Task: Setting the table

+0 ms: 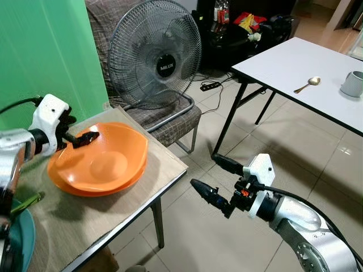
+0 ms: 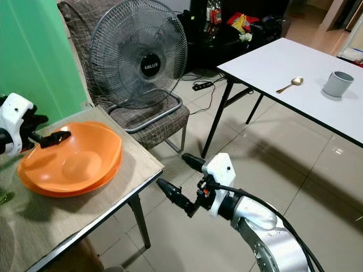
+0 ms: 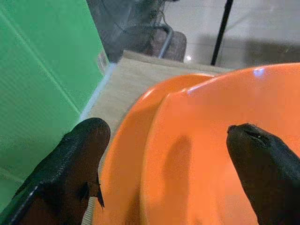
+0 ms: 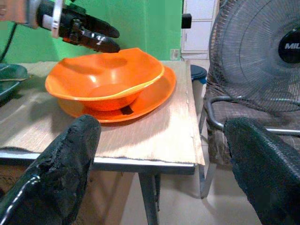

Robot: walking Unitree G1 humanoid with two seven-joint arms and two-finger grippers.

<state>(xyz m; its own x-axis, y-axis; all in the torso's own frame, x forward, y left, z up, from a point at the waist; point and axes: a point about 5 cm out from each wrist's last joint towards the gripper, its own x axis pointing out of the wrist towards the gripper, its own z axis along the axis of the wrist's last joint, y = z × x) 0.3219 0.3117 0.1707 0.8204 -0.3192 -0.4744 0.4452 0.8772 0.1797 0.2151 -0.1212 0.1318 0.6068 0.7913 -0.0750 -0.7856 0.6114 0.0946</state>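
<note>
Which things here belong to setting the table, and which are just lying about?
Belong to the job: top orange bowl, tilted, with the left pincer at its rim; orange plate beneath; white table; spoon; grey cup.

Just lying about: fan; chair; power strip.

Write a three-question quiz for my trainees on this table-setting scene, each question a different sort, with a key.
1. True or false: the spoon lies on the white table.
2. What sits under the orange bowl? A) orange plate B) teal tray C) bare mat
3. The left gripper straddles the bowl's ____.

Key: 1 true. 2 A, the orange plate. 3 rim; its jaws are open.
</note>
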